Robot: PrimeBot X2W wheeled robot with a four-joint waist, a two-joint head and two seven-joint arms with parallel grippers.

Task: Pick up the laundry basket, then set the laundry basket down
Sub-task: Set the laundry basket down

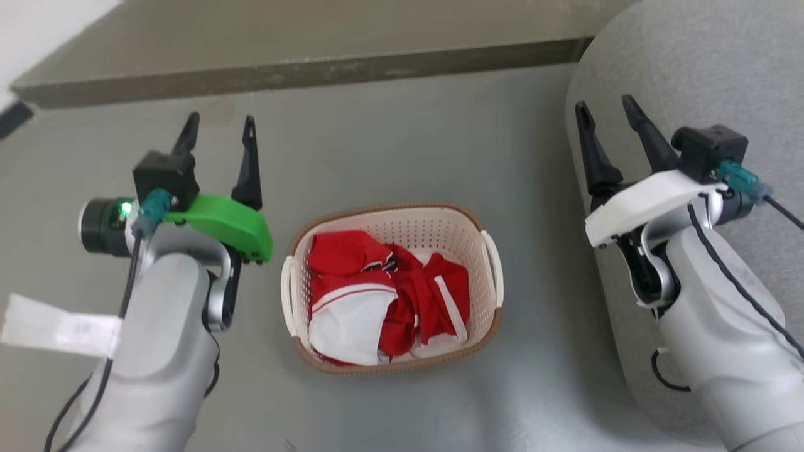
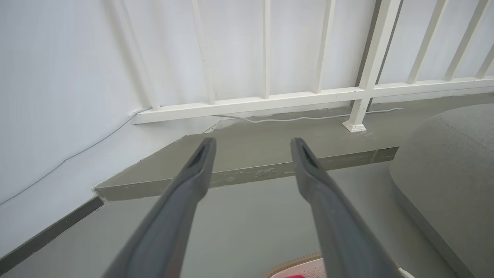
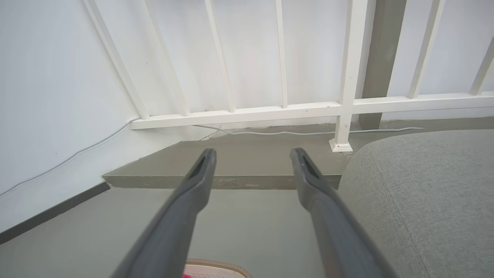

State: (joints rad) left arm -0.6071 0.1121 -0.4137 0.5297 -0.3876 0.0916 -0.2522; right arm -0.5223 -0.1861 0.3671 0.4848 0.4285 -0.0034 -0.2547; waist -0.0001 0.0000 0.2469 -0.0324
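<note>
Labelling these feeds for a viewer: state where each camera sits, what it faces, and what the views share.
Head view: on the head, looking down at the laundry basket, left gripper and right gripper open to either side.
Left wrist view: along its fingers toward the white railing.
Right wrist view: likewise, grey cushion at right.
Shared: step, basket rim.

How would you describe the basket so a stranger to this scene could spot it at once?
Start at the grey floor in front of the step, left of the grey cushion. The basket sits there on its own. It alone is cream, perforated and brown-rimmed, with red and white clothes inside.
</note>
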